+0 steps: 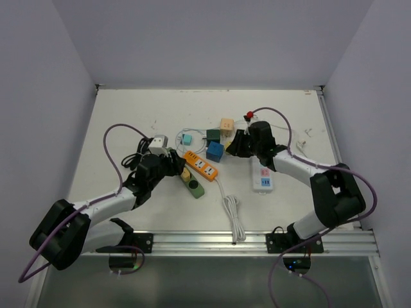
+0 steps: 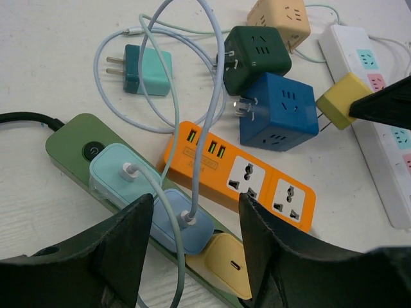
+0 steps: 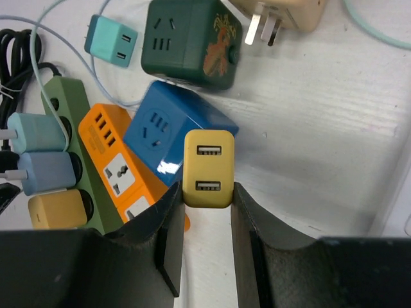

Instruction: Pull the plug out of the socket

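Observation:
My right gripper [image 3: 207,192] is shut on a yellow two-port USB charger plug [image 3: 207,168] and holds it above the table next to the blue cube socket [image 3: 173,128]. The plug is in no socket; it also shows in the left wrist view [image 2: 340,99] beside the white power strip [image 2: 379,96]. My left gripper [image 2: 196,205] is open and empty, its fingers astride the green power strip [image 2: 70,138]. That strip carries a teal plug [image 2: 122,176], a blue plug [image 2: 186,224] and a yellow plug [image 2: 234,260]. In the top view the left gripper [image 1: 173,163] and right gripper [image 1: 236,146] flank the cluster.
An orange power strip [image 1: 202,165] lies between the grippers. A dark green cube socket [image 1: 212,135], a beige cube [image 1: 226,124] and a loose teal charger [image 1: 186,138] sit behind it. A coiled white cable [image 1: 232,215] runs to the near edge. Thin cables loop around the teal charger.

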